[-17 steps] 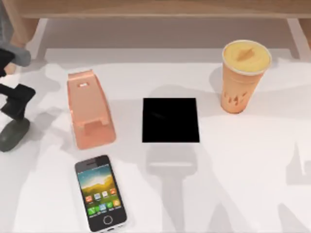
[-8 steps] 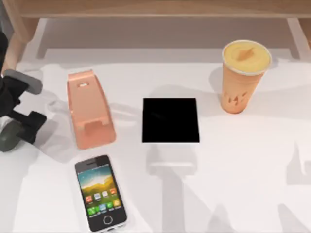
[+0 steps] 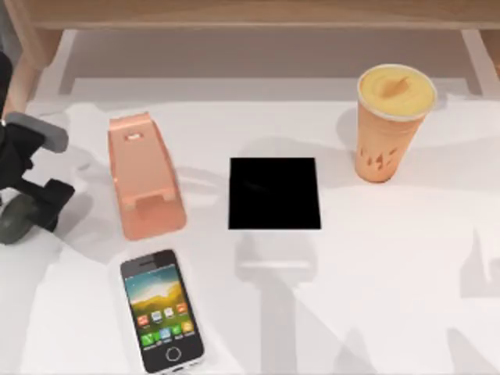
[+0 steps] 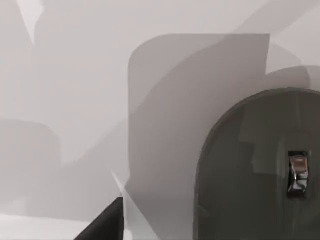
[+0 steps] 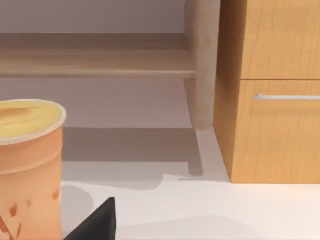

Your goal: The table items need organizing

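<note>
White table [image 3: 406,258] beneath wooden drawers [image 5: 275,90].

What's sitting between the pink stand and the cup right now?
In the top view, the black pad lies flat on the table between the stand and the cup.

on my top view the table [image 3: 406,258] is white, crossed with pale grey shadows. the mouse [image 3: 17,219] is dark grey, with a small chrome scroll wheel [image 4: 298,172] showing on my left wrist view. the smartphone [image 3: 162,310] has a white edge, a black face and a screen of green-orange landscape with colourful icons. the cup [image 3: 388,125] is orange with darker orange flecks, its drink yellow. the pad [image 3: 274,193] is plain black, the stand [image 3: 144,176] salmon pink. the cabinet [image 5: 275,85] is light wood grain with a silver handle.
</note>
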Tool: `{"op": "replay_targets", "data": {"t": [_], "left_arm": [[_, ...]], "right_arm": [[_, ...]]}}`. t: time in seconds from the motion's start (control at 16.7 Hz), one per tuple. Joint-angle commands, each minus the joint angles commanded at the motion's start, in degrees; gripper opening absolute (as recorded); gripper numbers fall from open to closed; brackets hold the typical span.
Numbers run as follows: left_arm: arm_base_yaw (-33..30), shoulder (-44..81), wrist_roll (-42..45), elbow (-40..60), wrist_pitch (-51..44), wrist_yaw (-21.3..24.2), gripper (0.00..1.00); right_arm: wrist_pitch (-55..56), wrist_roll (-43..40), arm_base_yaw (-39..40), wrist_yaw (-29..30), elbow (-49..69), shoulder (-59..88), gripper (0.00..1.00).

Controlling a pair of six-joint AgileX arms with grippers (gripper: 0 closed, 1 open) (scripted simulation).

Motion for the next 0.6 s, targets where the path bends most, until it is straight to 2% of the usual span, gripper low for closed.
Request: {"op": "replay_targets", "data": {"t": [0.6], "left_arm": [[0.0,0.0,0.0,0.0,0.0,0.0,0.02]], "right_arm": [[0.0,0.0,0.0,0.0,0.0,0.0,1.00]]}}
